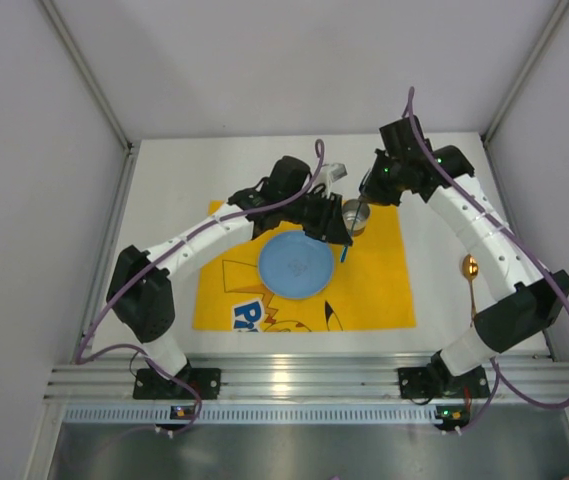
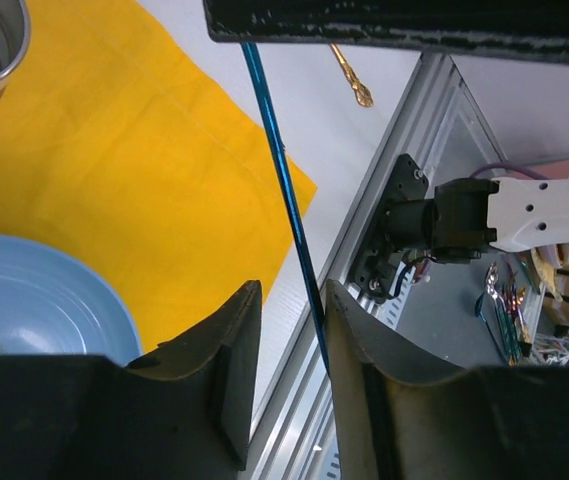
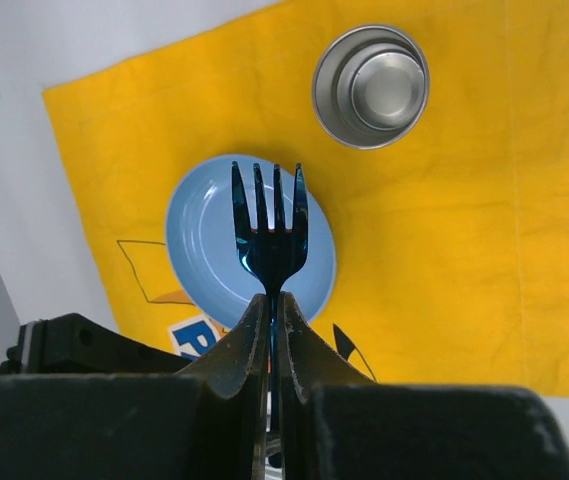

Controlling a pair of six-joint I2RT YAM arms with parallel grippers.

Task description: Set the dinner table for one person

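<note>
My right gripper (image 3: 273,300) is shut on a blue metallic fork (image 3: 272,225), tines pointing away over the blue plate (image 3: 204,240). The fork's thin handle (image 2: 284,180) runs down between the fingers of my left gripper (image 2: 292,300). It lies against one finger, with a gap to the other, so these jaws stand open. From above, both grippers meet beside the steel cup (image 1: 354,215), over the yellow printed mat (image 1: 384,280) on the white dinner table (image 1: 164,200). The blue plate (image 1: 295,264) lies on the mat just in front of them.
A gold spoon (image 1: 471,270) lies on the white tabletop right of the mat, near the right arm. The ribbed aluminium rail (image 1: 304,380) runs along the near edge. Grey walls close in the table on the left, right and back.
</note>
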